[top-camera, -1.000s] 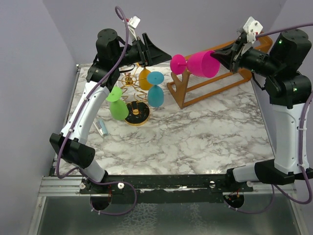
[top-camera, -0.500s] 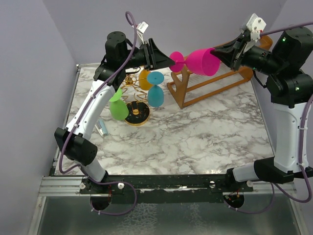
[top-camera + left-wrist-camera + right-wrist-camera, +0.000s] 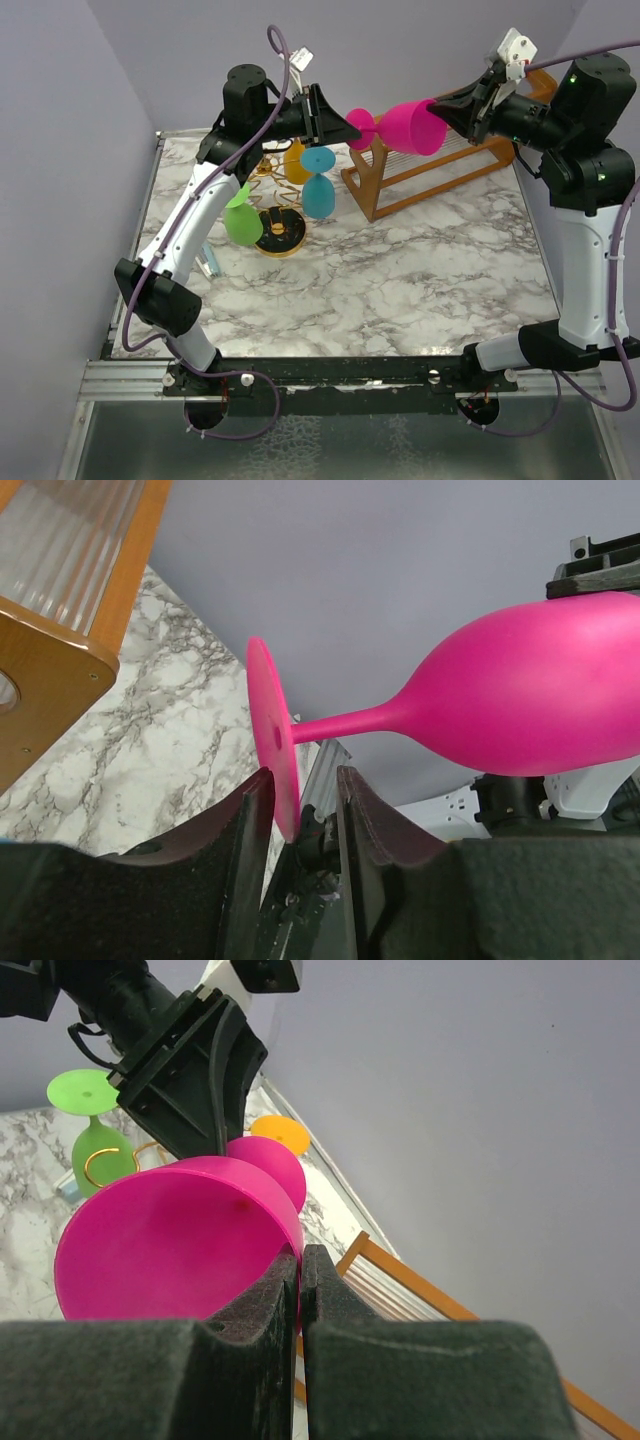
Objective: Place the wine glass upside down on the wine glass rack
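Handover, seemingly: right gripper (image 3: 445, 108) pinches the rim of the matte magenta wine glass (image 3: 410, 128), sideways above 12 o'clock; left gripper (image 3: 300, 810), spread, straddles its foot and must clamp before heading for the gold wire rack (image 3: 278, 246) at 10 o'clock.

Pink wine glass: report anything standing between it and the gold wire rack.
The left gripper sits on the rack side of the pink wine glass, fingers astride its foot. Below, an orange glass and a blue glass hang from the nearer arms of the gold wire rack.
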Controlling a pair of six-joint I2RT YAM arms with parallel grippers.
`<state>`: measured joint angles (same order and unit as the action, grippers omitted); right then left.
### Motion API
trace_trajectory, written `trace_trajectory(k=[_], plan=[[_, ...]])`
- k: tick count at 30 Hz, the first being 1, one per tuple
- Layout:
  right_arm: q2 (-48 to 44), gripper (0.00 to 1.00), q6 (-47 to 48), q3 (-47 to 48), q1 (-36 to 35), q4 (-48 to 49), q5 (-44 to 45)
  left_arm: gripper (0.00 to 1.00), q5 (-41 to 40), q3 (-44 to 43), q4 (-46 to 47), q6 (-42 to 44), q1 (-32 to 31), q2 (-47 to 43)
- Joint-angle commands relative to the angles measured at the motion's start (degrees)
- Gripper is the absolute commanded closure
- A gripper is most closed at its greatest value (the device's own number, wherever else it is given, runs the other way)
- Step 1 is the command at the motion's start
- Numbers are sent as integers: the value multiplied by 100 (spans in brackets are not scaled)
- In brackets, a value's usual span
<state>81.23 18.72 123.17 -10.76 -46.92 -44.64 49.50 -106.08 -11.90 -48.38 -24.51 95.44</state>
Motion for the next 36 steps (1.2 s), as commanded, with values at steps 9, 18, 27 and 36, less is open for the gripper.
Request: trace_trajectory(k=[9,18,27,36], plan=[[-65,99,66,-192,23,142,33,71,-172,-368,-282,441,-25,1],[-134,99,138,-381,22,89,-158,100,-361,-495,-506,865,-32,1],[-503,54,461,-779,22,-143,-58,100,-1113,-1209,-1490,2546,-27,-144],[-905,14,890,-957,30,-557,93,100,-1890,-1714,-2488,4458,-21,-408]])
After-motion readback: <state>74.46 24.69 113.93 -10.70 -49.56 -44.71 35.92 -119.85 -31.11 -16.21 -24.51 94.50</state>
